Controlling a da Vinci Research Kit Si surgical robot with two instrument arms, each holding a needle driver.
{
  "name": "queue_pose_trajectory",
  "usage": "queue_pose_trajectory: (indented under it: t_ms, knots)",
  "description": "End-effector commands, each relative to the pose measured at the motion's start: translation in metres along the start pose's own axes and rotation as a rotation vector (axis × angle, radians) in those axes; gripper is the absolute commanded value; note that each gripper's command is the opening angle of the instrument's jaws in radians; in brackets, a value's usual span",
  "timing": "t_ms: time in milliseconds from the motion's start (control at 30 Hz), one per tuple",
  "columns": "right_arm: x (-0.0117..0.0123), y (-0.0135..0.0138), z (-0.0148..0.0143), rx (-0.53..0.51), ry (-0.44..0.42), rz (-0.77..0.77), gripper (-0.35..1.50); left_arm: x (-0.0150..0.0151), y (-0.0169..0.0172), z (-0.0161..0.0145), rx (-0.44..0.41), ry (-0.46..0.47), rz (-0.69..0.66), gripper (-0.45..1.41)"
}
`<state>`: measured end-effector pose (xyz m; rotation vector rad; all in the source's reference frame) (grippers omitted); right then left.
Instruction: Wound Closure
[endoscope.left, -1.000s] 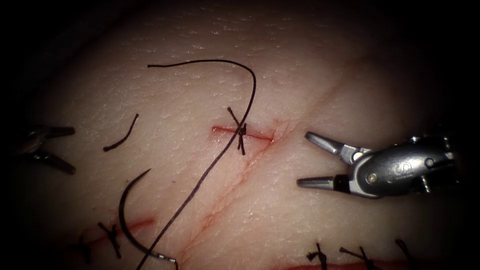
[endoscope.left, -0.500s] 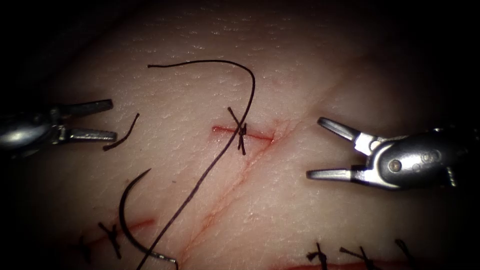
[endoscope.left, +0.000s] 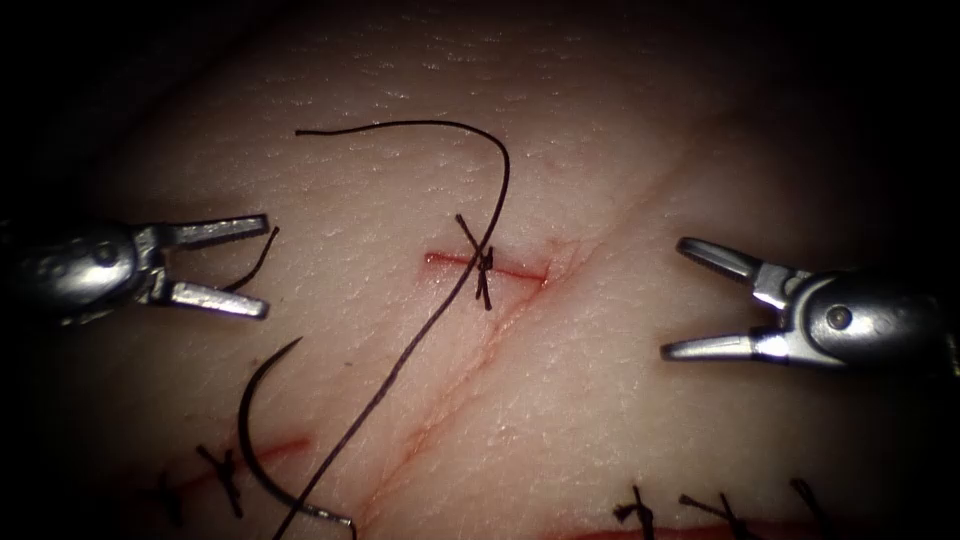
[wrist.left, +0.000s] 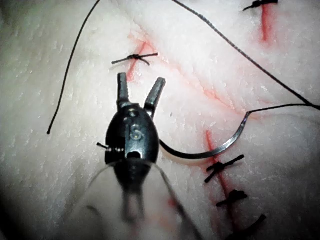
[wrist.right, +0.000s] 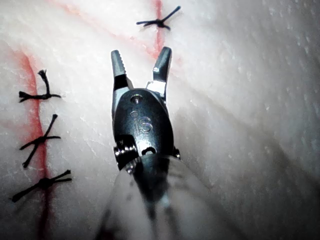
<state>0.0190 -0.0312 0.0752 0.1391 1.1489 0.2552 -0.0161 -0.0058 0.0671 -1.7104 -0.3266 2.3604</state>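
Left tool (endoscope.left: 262, 268): jaws spread, holding nothing, left of the cut (endoscope.left: 487, 266). Right tool (endoscope.left: 678, 298): jaws spread, holding nothing, right of the cut. Needle (endoscope.left: 256, 445): lying free on the tissue (endoscope.left: 620, 430), below and left of the cut, not driven in. Thread (endoscope.left: 440, 300) runs from the needle across the knotted stitch (endoscope.left: 482, 262) on the cut.

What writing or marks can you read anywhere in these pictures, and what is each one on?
"IS": embossed on the body of the left tool, read in the left wrist view.
A similar embossed mark on the body of the right tool in the right wrist view: too faint to read surely.
The tissue, needle and thread carry no writing.
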Motion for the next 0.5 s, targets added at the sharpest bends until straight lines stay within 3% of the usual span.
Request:
queue_pose_trajectory:
  t_ms: [33,500]
  knots:
    - [-0.0004,-0.0005,0.0009,0.001,0.001,0.001,1.38,-0.0005,0.0001,0.0007,-0.003,0.004,0.001,0.61]
    - [-0.0001,-0.0007,0.0014,0.008,0.005,0.003,1.33,-0.0006,0.0002,0.0007,-0.005,0.012,0.003,0.59]
